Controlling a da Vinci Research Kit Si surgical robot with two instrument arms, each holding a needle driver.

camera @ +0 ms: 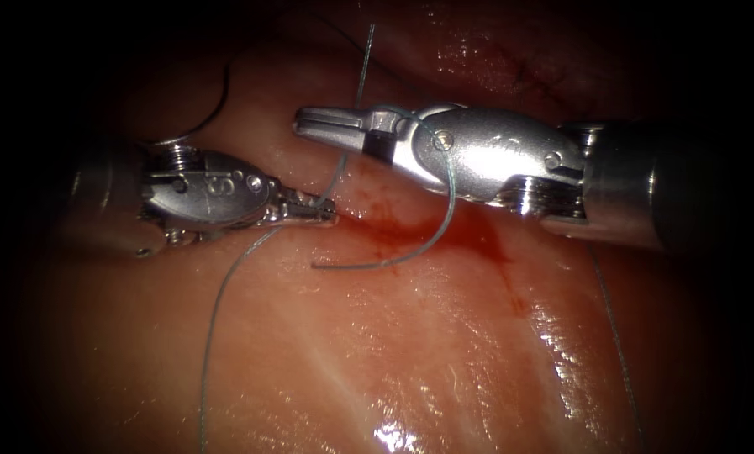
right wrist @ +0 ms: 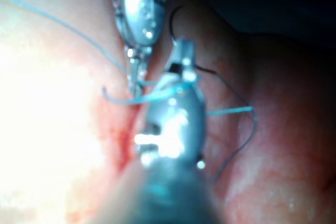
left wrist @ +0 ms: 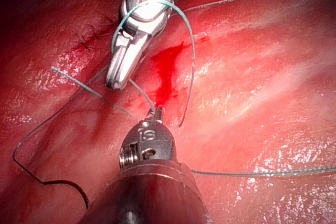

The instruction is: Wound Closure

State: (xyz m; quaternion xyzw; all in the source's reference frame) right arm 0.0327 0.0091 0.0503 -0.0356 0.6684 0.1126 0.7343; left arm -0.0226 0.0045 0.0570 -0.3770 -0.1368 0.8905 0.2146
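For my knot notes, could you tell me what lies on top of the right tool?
A loop of thread lies draped over the right tool, running down onto the red fluid on the tissue. The left tool holds thread at its tip. What lies beneath the right tool is hidden.

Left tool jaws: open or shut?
Shut. The left tool has its jaws pressed together on the thread beside the red fluid; the left wrist view agrees.

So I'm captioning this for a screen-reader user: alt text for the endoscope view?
Left tool, jaws shut on the thread, meets the right tool, which has thread looped over it, above a red-stained cut in the tissue. A loose thread end lies across the stain.
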